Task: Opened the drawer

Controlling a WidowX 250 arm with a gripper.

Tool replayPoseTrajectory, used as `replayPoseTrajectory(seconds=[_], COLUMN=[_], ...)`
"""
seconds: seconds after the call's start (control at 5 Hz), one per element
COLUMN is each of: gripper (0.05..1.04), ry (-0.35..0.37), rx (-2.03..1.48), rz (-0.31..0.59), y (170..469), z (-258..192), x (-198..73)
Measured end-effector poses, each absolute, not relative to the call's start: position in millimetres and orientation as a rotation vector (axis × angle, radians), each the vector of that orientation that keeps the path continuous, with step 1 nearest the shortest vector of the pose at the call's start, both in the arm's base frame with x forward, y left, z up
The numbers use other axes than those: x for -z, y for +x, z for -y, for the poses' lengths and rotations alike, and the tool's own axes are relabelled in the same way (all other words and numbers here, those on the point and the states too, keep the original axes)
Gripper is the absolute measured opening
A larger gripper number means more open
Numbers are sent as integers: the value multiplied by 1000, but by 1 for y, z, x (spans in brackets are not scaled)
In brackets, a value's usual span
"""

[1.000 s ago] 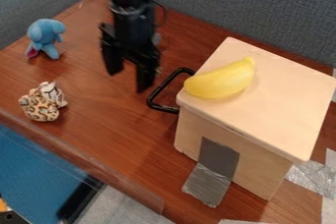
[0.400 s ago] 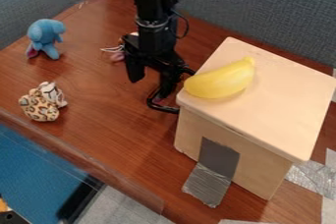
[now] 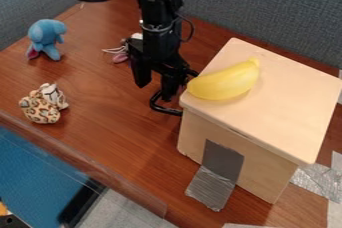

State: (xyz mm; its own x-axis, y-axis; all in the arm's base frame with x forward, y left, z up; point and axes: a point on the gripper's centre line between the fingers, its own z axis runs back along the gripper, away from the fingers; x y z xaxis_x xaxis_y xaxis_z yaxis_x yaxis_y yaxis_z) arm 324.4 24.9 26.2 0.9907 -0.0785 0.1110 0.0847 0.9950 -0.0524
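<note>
The black gripper [image 3: 155, 86] hangs open at the left side of the wooden drawer box [image 3: 287, 107], its fingers spread apart. Its right finger is at the black drawer handle [image 3: 165, 110], overlapping it, while the left finger stays out over the table, left of the handle. Whether finger and handle touch, I cannot tell. The handle sticks out from the box's left side; the drawer front itself is hidden from this angle.
A yellow toy banana [image 3: 224, 81] lies on the box top near its left edge. Grey tape [image 3: 212, 187] runs from the box to the table [image 3: 113, 137]. On the left are a blue plush [image 3: 47, 39] and a spotted plush [image 3: 43, 105]; a pinkish toy [image 3: 121, 57] lies behind the gripper.
The gripper has moved right to the handle, uncovering the pinkish toy behind it. Since the second frame it has shifted only slightly. The box and handle have not visibly moved.
</note>
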Motion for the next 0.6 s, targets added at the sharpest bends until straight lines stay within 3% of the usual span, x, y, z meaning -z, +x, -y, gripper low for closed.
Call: replayPoseTrajectory(seconds=[0.2,0.4,0.6], gripper=[370,171,125], ry=[-55,-45,-45], rx=[77,72,64], rz=[97,78,66], y=[323,321,320], z=[-26,-29,-31], x=[-25,-22,-23])
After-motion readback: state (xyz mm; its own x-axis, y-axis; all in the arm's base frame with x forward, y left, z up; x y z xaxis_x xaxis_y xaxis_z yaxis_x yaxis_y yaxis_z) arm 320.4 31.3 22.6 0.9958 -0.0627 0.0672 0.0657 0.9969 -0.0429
